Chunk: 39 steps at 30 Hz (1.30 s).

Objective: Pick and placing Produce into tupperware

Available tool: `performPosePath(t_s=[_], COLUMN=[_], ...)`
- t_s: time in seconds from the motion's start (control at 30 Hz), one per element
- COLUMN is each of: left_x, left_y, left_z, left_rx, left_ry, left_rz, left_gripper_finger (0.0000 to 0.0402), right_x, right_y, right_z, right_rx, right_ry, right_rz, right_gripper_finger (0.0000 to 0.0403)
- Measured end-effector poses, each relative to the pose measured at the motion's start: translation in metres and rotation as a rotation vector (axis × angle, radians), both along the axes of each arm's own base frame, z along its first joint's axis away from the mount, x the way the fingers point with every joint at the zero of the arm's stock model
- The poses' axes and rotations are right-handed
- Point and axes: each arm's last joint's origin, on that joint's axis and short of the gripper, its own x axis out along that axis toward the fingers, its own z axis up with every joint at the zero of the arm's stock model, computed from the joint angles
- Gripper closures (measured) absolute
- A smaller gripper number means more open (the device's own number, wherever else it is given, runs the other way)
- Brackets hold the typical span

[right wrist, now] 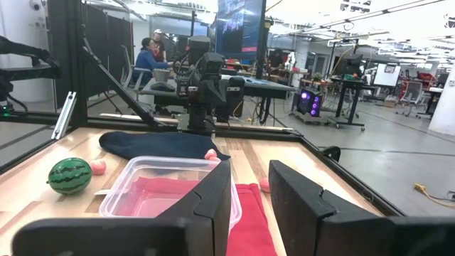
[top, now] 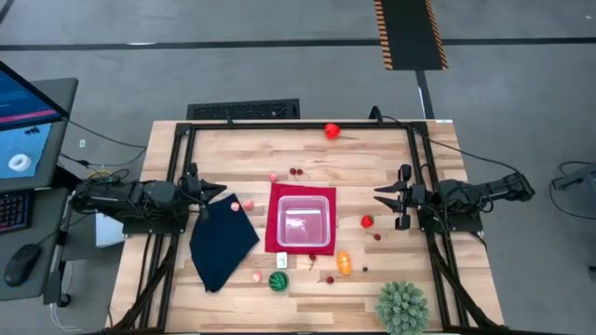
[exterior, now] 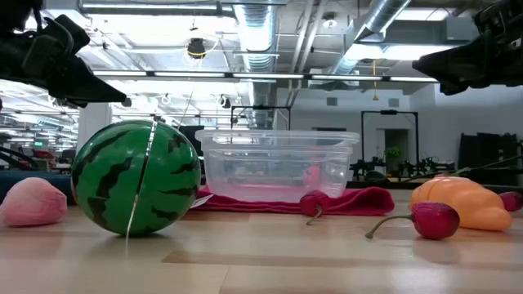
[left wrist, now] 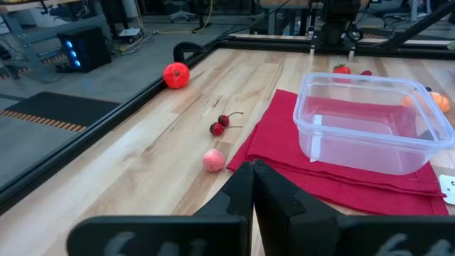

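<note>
Nothing picked yet: tub (top: 304, 224) sits empty on the red mat (top: 276, 244) mid-bench. Left pincer (top: 216, 192) at tub's 9 o'clock, fingers together. Right pincer (top: 384, 197) at 3 o'clock, fingers apart, holding nothing. Likely next: right drops onto the strawberry (top: 367, 221) just beside it. Tub is clear, square, rounded corners.

Grey floor (top: 279, 74); striped hazard mat (top: 408, 33); monitor desk (top: 28, 121); exposed ceiling ducts (exterior: 261, 24).

A green ball (exterior: 135, 177) with dark stripes, a clear tupperware (top: 304, 221) on a red mat (top: 274, 223), navy cloth (top: 222, 244).
</note>
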Motion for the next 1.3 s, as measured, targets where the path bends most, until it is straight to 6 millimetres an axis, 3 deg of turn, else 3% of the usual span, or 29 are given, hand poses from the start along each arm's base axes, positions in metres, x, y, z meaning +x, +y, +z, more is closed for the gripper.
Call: performPosePath(t_s=[0.93,1.2,1.3], left_x=[0.0,0.0007,0.0008], left_y=[0.0,-0.0001,-0.0001], left_z=[0.0,0.0008,0.0007], left_rx=[0.0,0.072,0.065], left_ry=[0.0,0.009,0.008], left_rz=[0.0,-0.02,-0.019], left_gripper_finger=[0.0401,0.0401,0.0401], right_x=[0.0,0.0,0.0], right_y=[0.0,0.0,0.0002], right_z=[0.0,0.0,0.0], right_rx=[0.0,0.0,0.095], right_ry=[0.0,0.0,-0.008], right_rz=[0.0,0.0,0.007], right_gripper_finger=[0.0283,0.0283,0.0283])
